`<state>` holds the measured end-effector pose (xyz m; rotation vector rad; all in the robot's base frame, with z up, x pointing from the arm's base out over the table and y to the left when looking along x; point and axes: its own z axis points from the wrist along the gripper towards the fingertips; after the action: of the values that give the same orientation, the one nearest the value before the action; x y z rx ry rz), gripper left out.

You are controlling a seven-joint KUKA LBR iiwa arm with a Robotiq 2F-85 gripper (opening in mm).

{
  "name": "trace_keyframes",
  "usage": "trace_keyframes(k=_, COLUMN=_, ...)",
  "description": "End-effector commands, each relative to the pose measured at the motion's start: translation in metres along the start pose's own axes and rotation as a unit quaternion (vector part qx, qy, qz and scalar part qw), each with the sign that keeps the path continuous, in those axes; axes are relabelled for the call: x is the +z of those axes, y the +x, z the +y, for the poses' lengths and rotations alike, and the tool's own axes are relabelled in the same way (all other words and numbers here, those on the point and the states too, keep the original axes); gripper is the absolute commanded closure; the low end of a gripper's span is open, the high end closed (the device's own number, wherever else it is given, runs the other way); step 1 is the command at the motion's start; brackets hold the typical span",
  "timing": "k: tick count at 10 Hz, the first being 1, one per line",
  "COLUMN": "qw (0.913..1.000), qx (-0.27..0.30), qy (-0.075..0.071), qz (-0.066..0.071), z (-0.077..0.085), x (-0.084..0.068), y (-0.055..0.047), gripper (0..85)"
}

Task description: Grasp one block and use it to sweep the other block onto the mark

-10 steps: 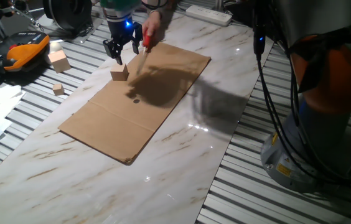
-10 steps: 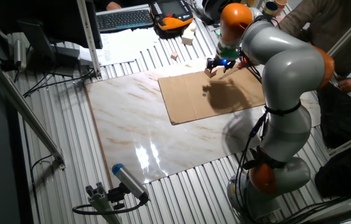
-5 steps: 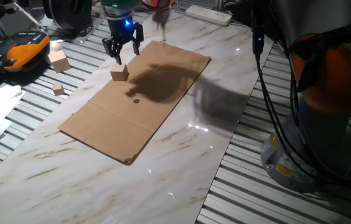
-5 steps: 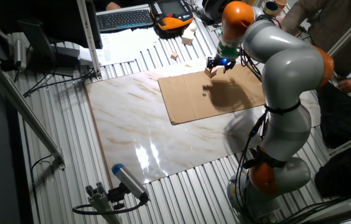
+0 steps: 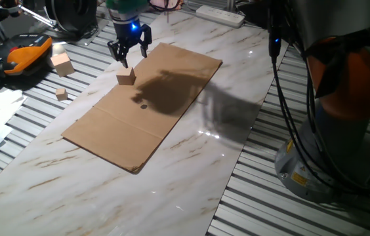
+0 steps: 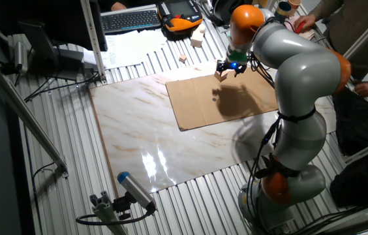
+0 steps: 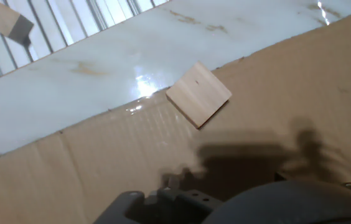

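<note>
I see the gripper (image 5: 129, 58) hanging just above the far corner of the cardboard sheet (image 5: 172, 111), fingers spread apart and holding nothing.

The nearest block (image 5: 126, 77) sits on the cardboard at that sheet's far left edge, just below the fingertips and not touching them. In the hand view this block (image 7: 198, 94) is a plain wooden cube with no long axis; it is rotated so its corners point to roughly 12, 3, 6 and 9 o'clock, and its 9 o'clock corner lies at the cardboard edge beside the marble table (image 7: 132, 62).

The mark (image 5: 143, 105) is a small dark dot on the cardboard, near the block at about 5 o'clock from it in the first fixed view.

Two more wooden blocks lie off the marble on the slatted surface: a larger one (image 5: 61, 63) and a smaller one (image 5: 61, 94), both well apart from the cardboard.

I can read no writing or brand anywhere; the block faces are blank.
</note>
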<state>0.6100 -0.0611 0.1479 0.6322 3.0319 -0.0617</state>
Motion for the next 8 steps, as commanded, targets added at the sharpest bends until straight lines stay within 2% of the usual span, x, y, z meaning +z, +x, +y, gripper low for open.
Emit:
trace_keyframes(k=1, qw=1.0, qx=0.003, qy=-0.001, qz=-0.001, z=0.0, x=0.0, y=0.0, gripper=17.0)
trace_keyframes(k=3, qw=0.9999, qx=0.015, qy=-0.002, qz=0.004, z=0.0, x=0.0, y=0.0, gripper=17.0)
trace_keyframes(k=4, qw=0.9998, qx=0.019, qy=0.002, qz=-0.002, z=0.001, x=0.005, y=-0.008, gripper=17.0)
trace_keyframes(k=5, qw=0.9998, qx=0.022, qy=-0.001, qz=-0.002, z=0.003, x=0.009, y=-0.021, gripper=17.0)
trace_keyframes(k=8, qw=0.9996, qx=0.027, qy=-0.006, qz=0.001, z=0.004, x=0.012, y=-0.047, gripper=17.0)
